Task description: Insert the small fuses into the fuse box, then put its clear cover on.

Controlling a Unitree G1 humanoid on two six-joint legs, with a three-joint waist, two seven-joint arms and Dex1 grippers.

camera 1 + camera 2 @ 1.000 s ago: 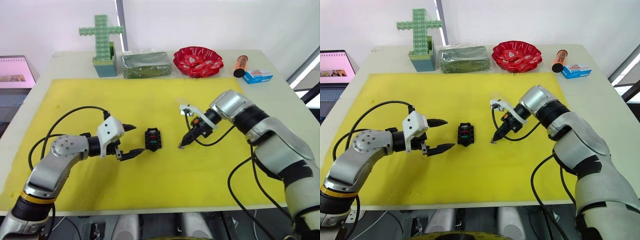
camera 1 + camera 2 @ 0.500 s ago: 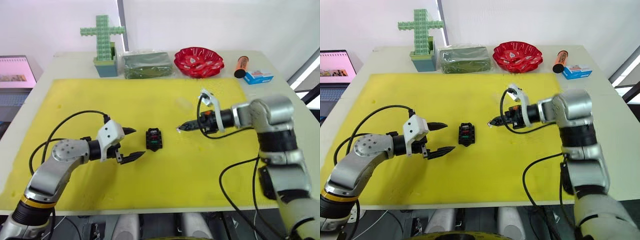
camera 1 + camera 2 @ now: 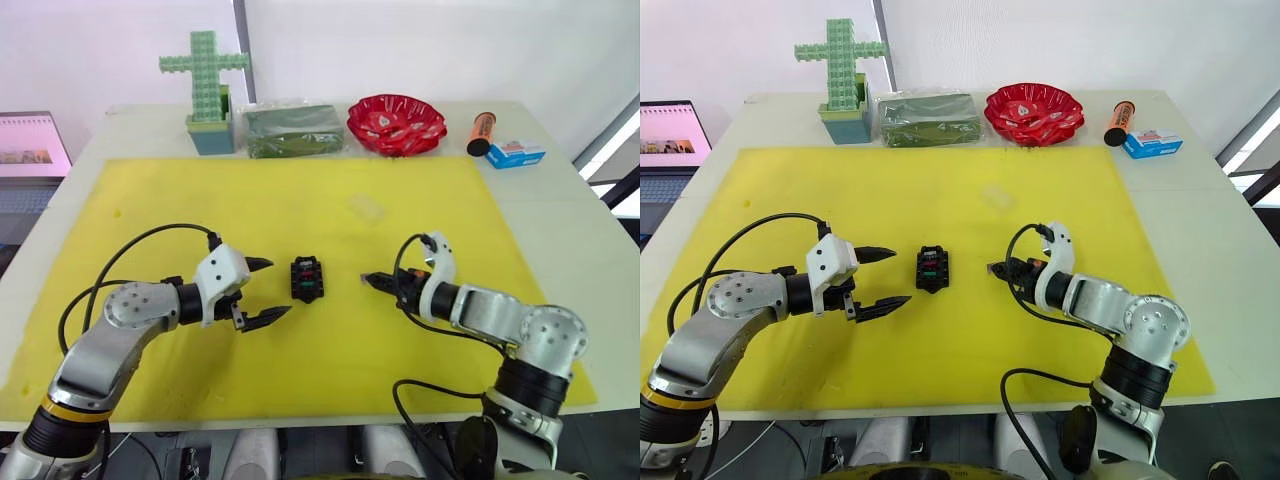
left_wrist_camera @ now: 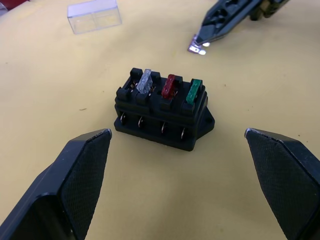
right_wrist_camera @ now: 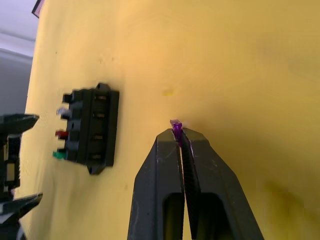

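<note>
Jaws of the right gripper [image 5: 180, 134] pinch a purple fuse [image 5: 175, 124] at their tips, low over the yellow mat [image 3: 330, 360] and pointing at the fuse box [image 3: 307, 279], a short gap to its right. That forearm lies nearly level, reaching leftward. Jaws of the left gripper [image 3: 264, 291] stand wide open just left of the box, forearm level along the mat. Grey, red and green fuses [image 4: 170, 87] sit in the box's top slots. Well behind, on the mat, lies the clear cover [image 4: 94, 15]
</note>
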